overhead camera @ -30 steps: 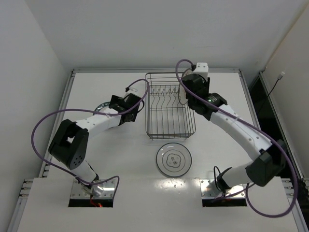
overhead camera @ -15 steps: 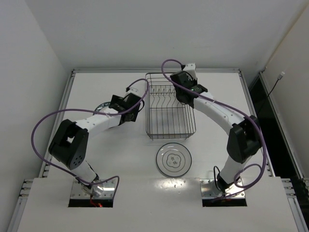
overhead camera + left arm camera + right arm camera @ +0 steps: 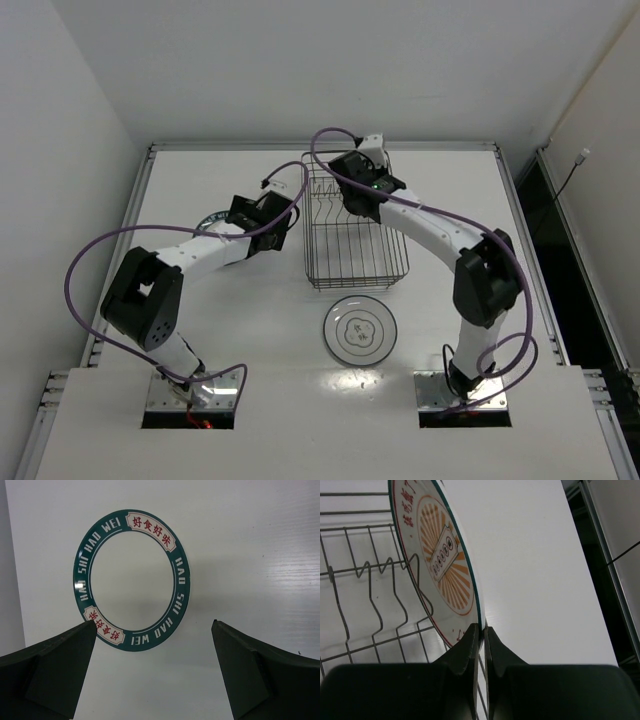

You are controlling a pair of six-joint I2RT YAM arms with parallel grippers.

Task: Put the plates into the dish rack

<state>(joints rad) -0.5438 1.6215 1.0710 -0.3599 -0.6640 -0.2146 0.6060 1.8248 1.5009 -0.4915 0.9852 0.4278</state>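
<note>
My right gripper [image 3: 482,630] is shut on the lower rim of a white plate [image 3: 440,555] with an orange sunburst and a teal rim. It holds the plate on edge over the far end of the dish rack [image 3: 355,235]; rack wires [image 3: 370,605] show just behind the plate. From above, that gripper [image 3: 352,200] covers the plate. A second plate [image 3: 360,328] with a thin dark ring lies flat in front of the rack. My left gripper [image 3: 154,675] is open and empty above a teal-ringed plate [image 3: 132,580], left of the rack [image 3: 212,222].
The left arm [image 3: 200,250] lies low along the rack's left side. The table's raised rim [image 3: 150,150] runs along the far and left edges. A dark gap [image 3: 535,200] lies beyond the right edge.
My right arm has swung left with the plate, from the rack's far right corner to over its far middle. The left arm and the other two plates have not moved.
</note>
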